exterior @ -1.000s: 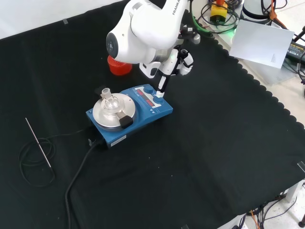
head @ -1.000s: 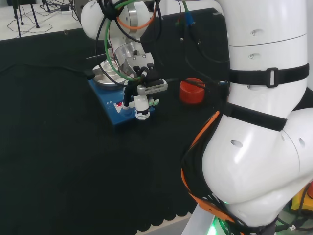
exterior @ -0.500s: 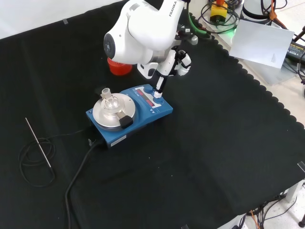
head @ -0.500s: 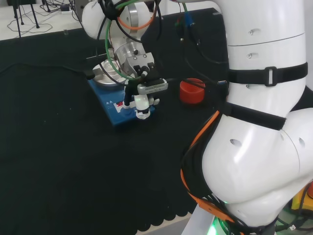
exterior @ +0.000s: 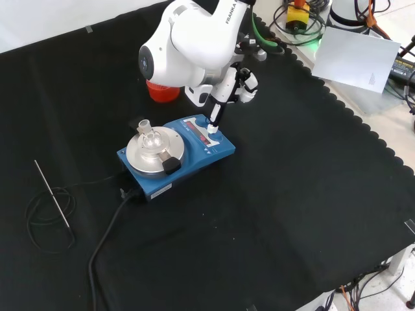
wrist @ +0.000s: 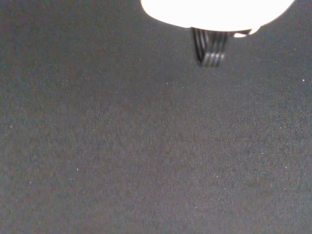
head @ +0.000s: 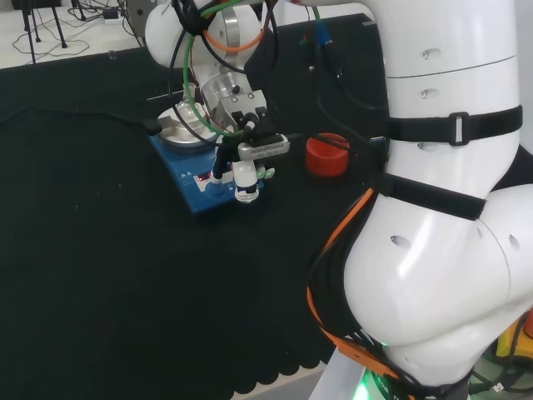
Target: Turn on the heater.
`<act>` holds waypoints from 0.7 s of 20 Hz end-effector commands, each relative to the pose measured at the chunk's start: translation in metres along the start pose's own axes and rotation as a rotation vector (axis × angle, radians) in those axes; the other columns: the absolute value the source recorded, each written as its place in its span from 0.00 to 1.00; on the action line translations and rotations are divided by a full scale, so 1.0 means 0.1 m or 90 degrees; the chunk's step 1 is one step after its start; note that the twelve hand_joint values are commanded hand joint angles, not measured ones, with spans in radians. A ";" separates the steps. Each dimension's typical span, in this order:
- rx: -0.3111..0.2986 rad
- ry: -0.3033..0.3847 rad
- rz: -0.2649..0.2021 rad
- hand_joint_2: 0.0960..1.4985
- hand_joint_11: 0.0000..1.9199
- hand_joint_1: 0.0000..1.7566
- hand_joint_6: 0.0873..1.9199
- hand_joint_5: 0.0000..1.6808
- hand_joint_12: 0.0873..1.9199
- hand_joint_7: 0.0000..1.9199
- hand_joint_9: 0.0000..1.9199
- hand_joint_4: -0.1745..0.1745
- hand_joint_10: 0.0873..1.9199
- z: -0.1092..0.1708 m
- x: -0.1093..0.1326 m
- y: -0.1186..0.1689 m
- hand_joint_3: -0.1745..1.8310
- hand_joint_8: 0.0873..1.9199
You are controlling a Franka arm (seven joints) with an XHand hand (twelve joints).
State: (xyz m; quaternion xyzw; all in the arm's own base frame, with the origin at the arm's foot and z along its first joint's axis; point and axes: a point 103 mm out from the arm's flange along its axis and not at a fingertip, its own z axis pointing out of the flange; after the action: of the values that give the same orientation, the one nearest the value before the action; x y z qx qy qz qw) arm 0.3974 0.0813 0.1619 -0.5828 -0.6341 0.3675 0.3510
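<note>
The heater [exterior: 176, 154] is a blue box with a round silver plate and a red-lit display on its front panel; the head view has the heater [head: 193, 188] left of the arm. A small clear glass vessel [exterior: 148, 133] stands on the plate. The hand [exterior: 232, 87] hangs over the panel's right end in the front view, one straight dark finger with a white tip [exterior: 213, 124] pointing down onto the panel, the others curled back. In the head view the hand [head: 243, 173] covers the panel's near corner. The wrist view has a white part of the hand [wrist: 214, 10] over black cloth.
A red ribbed ring [exterior: 162, 91] stands behind the heater, partly hidden by the arm, and is the red ring [head: 326, 155] in the head view. A thin metal probe with a coiled black cable [exterior: 53, 197] lies at the left. The heater's power cable [exterior: 109, 228] runs toward the front edge.
In the front view the hand and its pointing finger have hardly moved, only a touch left. The heater and the vessel have stayed in place.
</note>
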 end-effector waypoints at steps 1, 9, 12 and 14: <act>0.002 0.001 0.000 0.35 0.87 0.87 0.00 0.02 0.74 0.85 0.93 0.43 0.75 0.01 -0.01 0.00 0.71 0.90; -0.019 0.002 -0.005 0.35 0.87 0.87 0.00 0.02 0.74 0.85 0.93 0.42 0.75 -0.11 0.05 -0.14 0.71 0.90; -0.028 0.005 -0.009 0.35 0.87 0.87 0.00 0.02 0.74 0.85 0.94 0.42 0.75 -0.16 0.06 -0.21 0.71 0.90; -0.032 0.006 -0.009 0.35 0.87 0.87 0.00 0.02 0.74 0.85 0.94 0.42 0.75 -0.17 0.05 -0.24 0.71 0.90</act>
State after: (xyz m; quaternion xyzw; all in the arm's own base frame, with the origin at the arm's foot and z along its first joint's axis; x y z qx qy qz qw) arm 0.4012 0.0849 0.1824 -0.5878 -0.6425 0.3527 0.3425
